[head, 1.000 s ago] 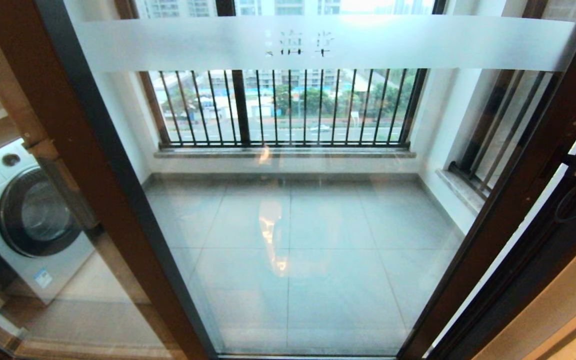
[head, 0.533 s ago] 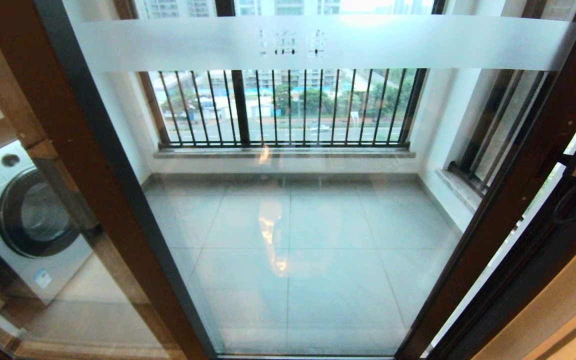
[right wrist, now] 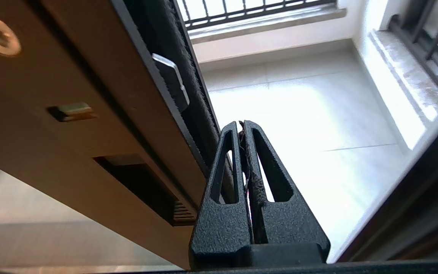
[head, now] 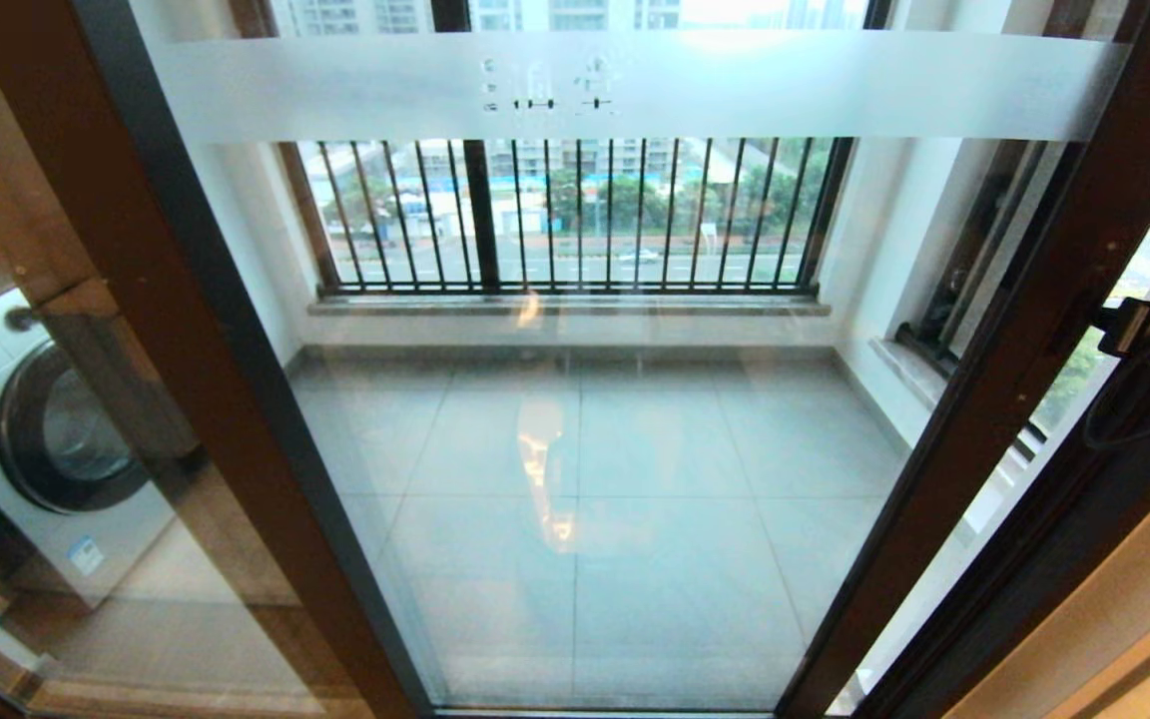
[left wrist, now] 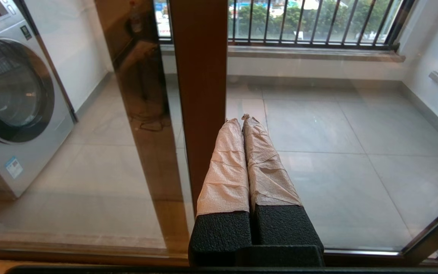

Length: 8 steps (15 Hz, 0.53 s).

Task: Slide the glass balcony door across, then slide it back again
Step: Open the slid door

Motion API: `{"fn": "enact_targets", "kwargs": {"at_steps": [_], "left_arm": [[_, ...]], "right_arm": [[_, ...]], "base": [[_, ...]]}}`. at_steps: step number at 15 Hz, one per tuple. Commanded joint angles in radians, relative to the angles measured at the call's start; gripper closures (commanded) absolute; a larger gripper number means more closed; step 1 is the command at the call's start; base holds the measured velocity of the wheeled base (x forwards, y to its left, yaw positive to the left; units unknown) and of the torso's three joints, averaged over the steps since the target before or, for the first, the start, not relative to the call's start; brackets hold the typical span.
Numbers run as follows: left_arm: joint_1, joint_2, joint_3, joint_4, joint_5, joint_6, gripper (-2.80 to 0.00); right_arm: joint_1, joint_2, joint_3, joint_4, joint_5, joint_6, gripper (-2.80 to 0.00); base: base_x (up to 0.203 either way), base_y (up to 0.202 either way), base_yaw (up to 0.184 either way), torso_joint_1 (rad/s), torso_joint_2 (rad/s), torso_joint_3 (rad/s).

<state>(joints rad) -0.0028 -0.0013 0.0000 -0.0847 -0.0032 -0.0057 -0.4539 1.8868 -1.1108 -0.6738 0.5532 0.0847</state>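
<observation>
The glass balcony door [head: 635, 449] fills the head view, with its frosted lettered band [head: 635, 85] across the top and its dark brown right stile [head: 1014, 379] slanting down. In the right wrist view my right gripper [right wrist: 242, 123] is shut and empty. It lies against the stile's dark brush-sealed edge [right wrist: 188, 95], just past the black handle slot [right wrist: 139, 182]. Its wrist [head: 1149, 328] shows at the head view's right edge. My left gripper [left wrist: 242, 118], its fingers wrapped in beige tape, is shut and empty in front of the glass, beside a brown stile [left wrist: 200, 76].
A brown-framed glass panel without lettering [head: 136, 350] stands at the left, with a white washing machine [head: 56, 439] behind it. Black-barred windows [head: 575, 215] line the balcony's far wall and right wall. An open gap [head: 1084, 399] lies right of the door stile, beside the outer frame [head: 1114, 559].
The door has slid left: its lettering and right stile shifted left and the gap at the right has widened. My right wrist moved left with the stile.
</observation>
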Motion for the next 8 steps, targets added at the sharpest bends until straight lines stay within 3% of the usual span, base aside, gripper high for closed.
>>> {"fn": "enact_targets", "kwargs": {"at_steps": [1,8], "left_arm": [[0.000,0.001,0.034,-0.001,0.000,0.000,0.00],[0.000,0.001,0.034,-0.001,0.000,0.000,0.00]], "right_arm": [[0.008,-0.006,0.008,-0.003,-0.002,0.000,0.00],[0.048,-0.022,0.048,-0.019,-0.007,-0.003,0.00]], "base": [[0.000,0.000,0.000,0.000,0.00,0.000],[0.000,0.000,0.000,0.000,0.00,0.000]]}}
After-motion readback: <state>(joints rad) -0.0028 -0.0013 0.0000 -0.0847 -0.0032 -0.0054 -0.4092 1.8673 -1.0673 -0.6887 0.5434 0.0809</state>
